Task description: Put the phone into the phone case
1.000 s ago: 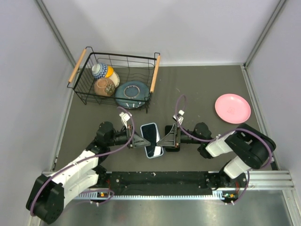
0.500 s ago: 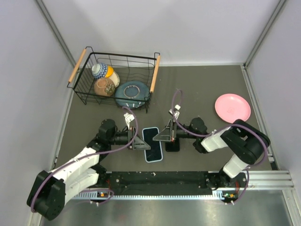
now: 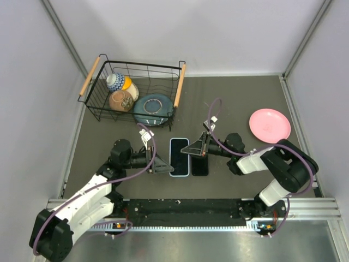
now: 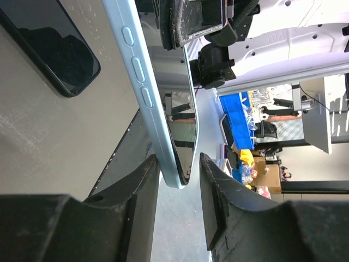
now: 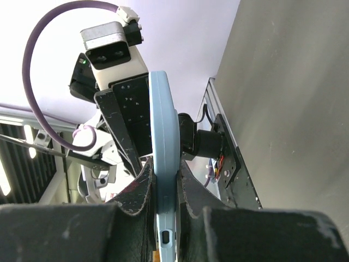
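Note:
The light blue phone case, dark inner face up, lies level between both grippers at the table's near middle. The black phone lies flat on the table just right of it. My right gripper is shut on the case's right edge; in the right wrist view both fingers press the case at the gripper. My left gripper is open around the case's left edge: in the left wrist view the case touches one finger of the gripper, with a gap to the other. The phone shows there too.
A black wire basket with bowls and a blue plate stands at the back left. A pink plate lies at the right. Grey walls close in the table on three sides.
The case has shifted away from the near edge and turned straight. The right gripper has moved toward the back with it, uncovering the black phone. The left gripper stays at the case's left edge.

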You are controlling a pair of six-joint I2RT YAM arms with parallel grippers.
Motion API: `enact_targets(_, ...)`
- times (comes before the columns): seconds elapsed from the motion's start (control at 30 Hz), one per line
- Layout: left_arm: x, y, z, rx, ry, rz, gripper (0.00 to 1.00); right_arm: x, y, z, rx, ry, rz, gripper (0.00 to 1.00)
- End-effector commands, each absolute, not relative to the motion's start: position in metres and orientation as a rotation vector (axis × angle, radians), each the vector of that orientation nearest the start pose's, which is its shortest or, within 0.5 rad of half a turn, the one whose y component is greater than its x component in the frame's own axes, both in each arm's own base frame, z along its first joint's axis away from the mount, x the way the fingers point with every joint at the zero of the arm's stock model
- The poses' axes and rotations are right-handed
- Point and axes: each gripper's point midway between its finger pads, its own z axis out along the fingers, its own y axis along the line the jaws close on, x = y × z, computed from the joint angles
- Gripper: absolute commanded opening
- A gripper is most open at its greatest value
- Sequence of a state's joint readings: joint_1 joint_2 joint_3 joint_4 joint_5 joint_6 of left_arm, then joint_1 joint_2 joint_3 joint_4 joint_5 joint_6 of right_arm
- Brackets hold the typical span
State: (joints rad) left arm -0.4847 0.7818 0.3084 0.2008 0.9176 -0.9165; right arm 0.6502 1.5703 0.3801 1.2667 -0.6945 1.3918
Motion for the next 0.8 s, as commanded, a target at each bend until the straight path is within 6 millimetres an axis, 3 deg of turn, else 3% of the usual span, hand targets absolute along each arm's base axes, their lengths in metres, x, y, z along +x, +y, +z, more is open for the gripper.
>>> enact_targets(0.0,0.124,-0.245,0.178,0.317,2.099,-1.726,0.39,0.182,0.314,0.255,-0.197,1.532,2.102,0.00)
enact_targets(0.1,0.128,-0.245,0.173,0.298,2.122,-1.709,0.33,0.183,0.314,0.254,-0.197,1.534,2.101,0.00)
enact_targets(0.3,0.144,-0.236,0.149,0.225,2.255,-1.500,0.01,0.184,0.314,0.250,-0.186,1.541,2.088,0.00)
enact_targets(0.47,0.150,-0.226,0.134,0.188,2.359,-1.349,0.00,0.188,0.316,0.245,-0.173,1.559,2.083,0.00)
enact_targets(0.57,0.149,-0.227,0.136,0.196,2.353,-1.361,0.11,0.190,0.317,0.240,-0.168,1.573,2.078,0.00)
enact_targets(0.6,0.150,-0.227,0.137,0.196,2.350,-1.360,0.23,0.190,0.318,0.239,-0.172,1.577,2.076,0.00)
enact_targets(0.63,0.150,-0.227,0.139,0.199,2.344,-1.365,0.28,0.189,0.318,0.238,-0.170,1.580,2.076,0.00)
enact_targets(0.77,0.151,-0.227,0.143,0.210,2.324,-1.355,0.40,0.187,0.316,0.227,-0.177,1.606,2.056,0.00)
